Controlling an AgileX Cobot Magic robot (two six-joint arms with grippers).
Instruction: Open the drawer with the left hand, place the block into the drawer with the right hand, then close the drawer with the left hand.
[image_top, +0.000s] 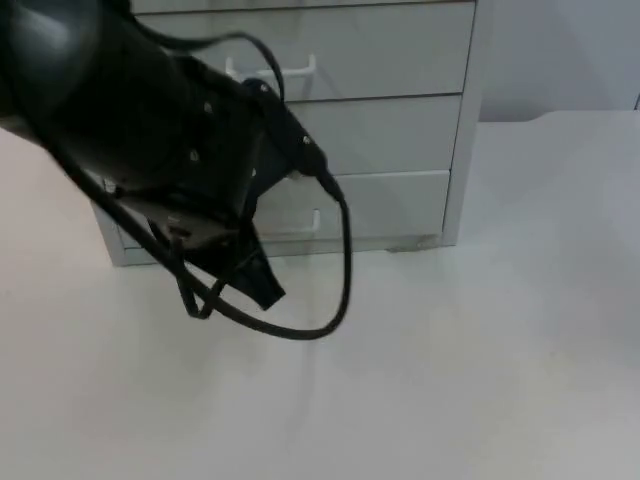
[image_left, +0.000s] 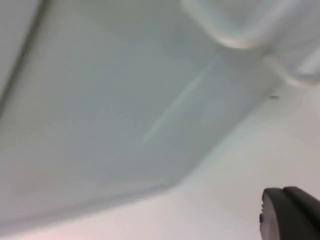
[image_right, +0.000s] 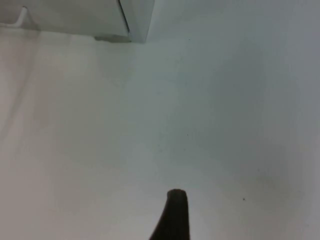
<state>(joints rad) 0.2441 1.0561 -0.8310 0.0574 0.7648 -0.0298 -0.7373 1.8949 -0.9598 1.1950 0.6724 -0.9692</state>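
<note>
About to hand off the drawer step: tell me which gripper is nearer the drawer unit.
Left. The left gripper hangs just in front of the drawer unit; the right gripper waits over bare table, farther out.

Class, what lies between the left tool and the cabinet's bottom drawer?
Nothing. In the top view the left tool hangs just before the bottom drawer, only bare table below the gap.

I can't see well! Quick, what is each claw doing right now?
Left claw: by the white drawer cabinet, holding nothing; shut.
Right claw: over the table; open or shut cannot be told.
</note>
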